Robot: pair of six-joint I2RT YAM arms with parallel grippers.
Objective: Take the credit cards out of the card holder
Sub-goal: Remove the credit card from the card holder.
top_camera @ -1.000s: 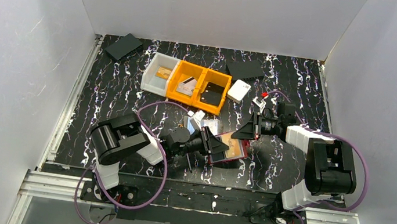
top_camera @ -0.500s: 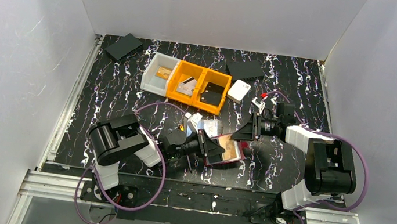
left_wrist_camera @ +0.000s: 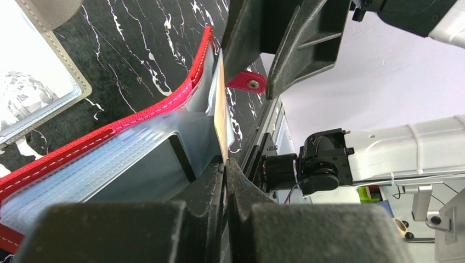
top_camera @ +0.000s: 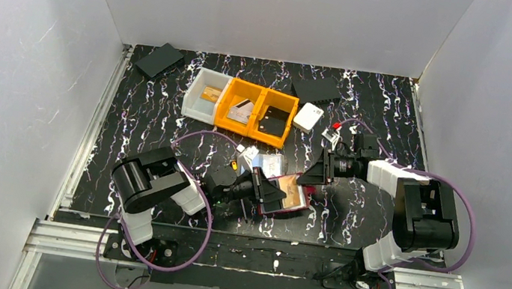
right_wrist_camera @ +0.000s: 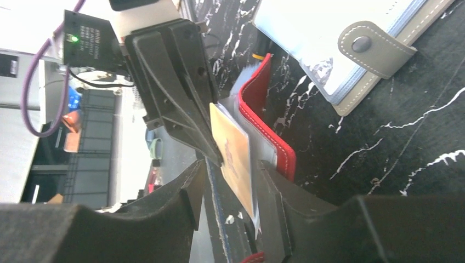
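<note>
Now | black marbled table (top_camera: 150, 122) | white walls (top_camera: 272, 11) | red card holder (top_camera: 283, 197)

Red stitched leatherette card holder (left_wrist_camera: 148, 109) with frosted, ribbed plastic sleeves (left_wrist_camera: 98, 170); glossy orange credit card (right_wrist_camera: 233, 156); smooth black marbled tabletop (left_wrist_camera: 131, 49).

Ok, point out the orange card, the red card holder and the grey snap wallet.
orange card (right_wrist_camera: 233, 156), right wrist view, on its flat face.
red card holder (right_wrist_camera: 277, 143), right wrist view, on its stitched red edge.
grey snap wallet (right_wrist_camera: 312, 38), right wrist view, on its pale cover.
</note>
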